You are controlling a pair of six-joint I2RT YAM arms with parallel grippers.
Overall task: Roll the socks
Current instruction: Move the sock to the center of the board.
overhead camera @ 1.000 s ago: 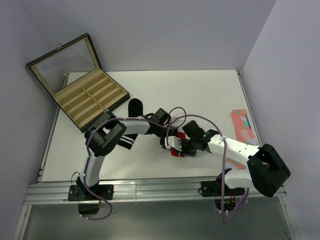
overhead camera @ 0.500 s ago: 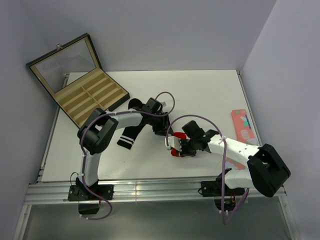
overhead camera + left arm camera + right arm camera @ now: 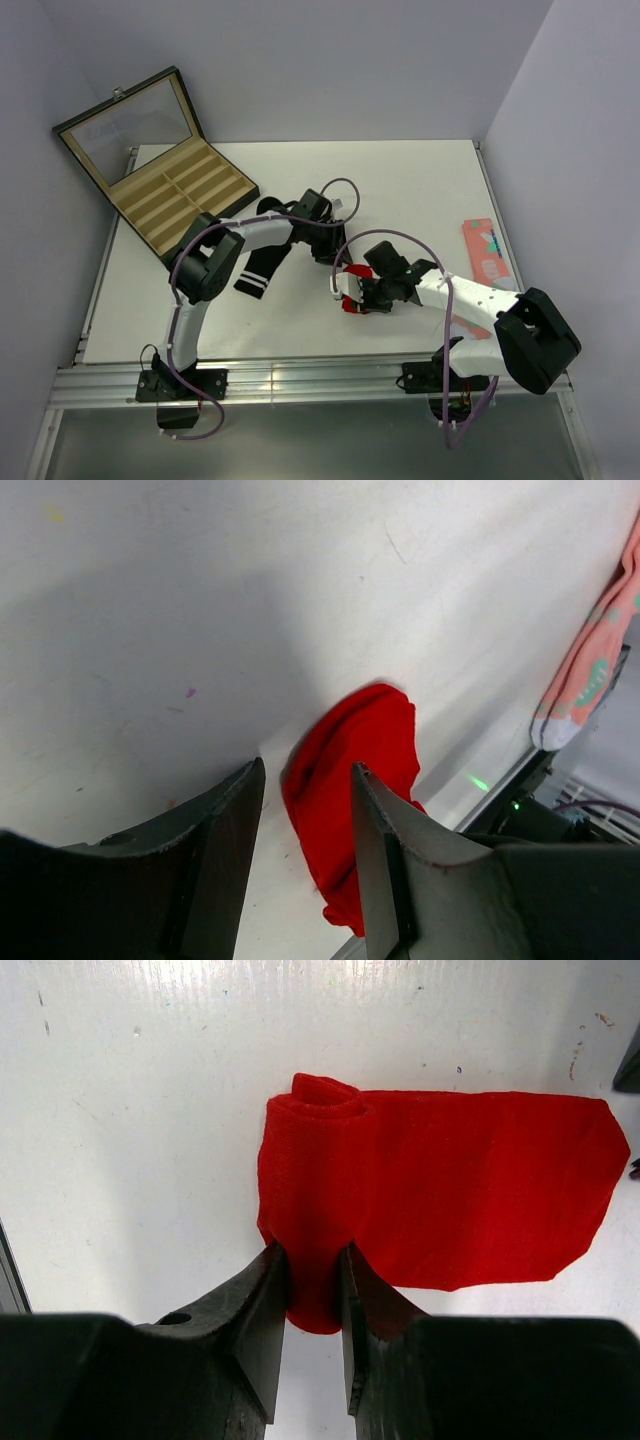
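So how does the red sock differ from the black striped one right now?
The red sock is partly rolled at one end; the black sock lies flat, unrolled. The right end effector pinches the red sock's roll; nothing grips the black sock. The red sock is bright red; the black sock has white cuff stripes. Both lie on the white table.

No legible text, label, brand, number or sign in any view.
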